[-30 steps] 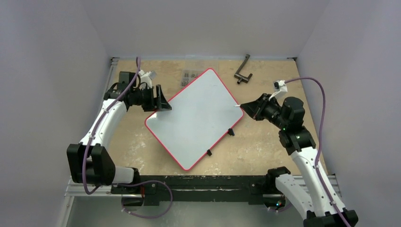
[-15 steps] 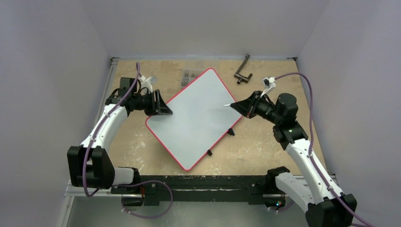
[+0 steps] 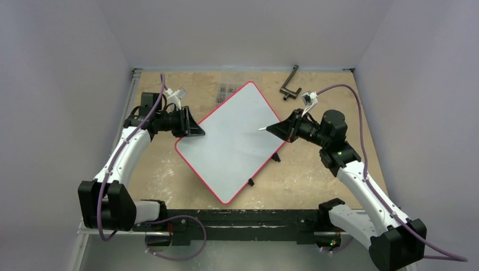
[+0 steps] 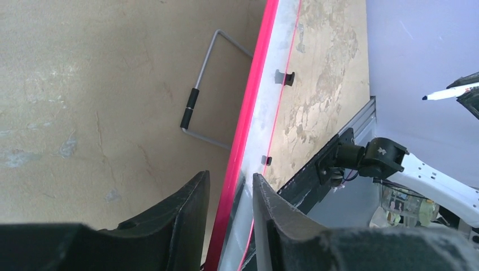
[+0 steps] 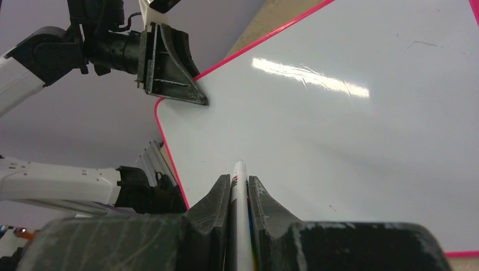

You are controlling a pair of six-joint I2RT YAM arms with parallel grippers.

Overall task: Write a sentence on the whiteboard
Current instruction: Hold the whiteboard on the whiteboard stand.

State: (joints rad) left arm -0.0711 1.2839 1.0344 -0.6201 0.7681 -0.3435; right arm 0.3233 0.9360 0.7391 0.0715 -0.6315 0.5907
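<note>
The whiteboard [image 3: 231, 144] lies skewed on the table, white with a thin red rim; its face is blank and no blue sentence shows on it. My left gripper [image 3: 197, 132] is closing on the board's left corner, the red rim [image 4: 248, 124] running between its jaws [image 4: 230, 176]. My right gripper [image 3: 278, 129] is shut on a white marker [image 5: 239, 186] and holds it over the board's right half, tip [image 3: 261, 129] pointing left well above the surface [image 5: 339, 124]. The marker tip also shows in the left wrist view [image 4: 446, 93].
A black bent tool [image 3: 290, 83] and small grey parts [image 3: 227, 89] lie at the back of the table. Two black clips [image 3: 275, 157] [image 3: 249, 182] sit at the board's near right edge. A wire stand [image 4: 195, 107] lies under the board.
My right gripper has moved left with the marker, from the board's right edge to over its right half. The left gripper has stayed on the corner.
</note>
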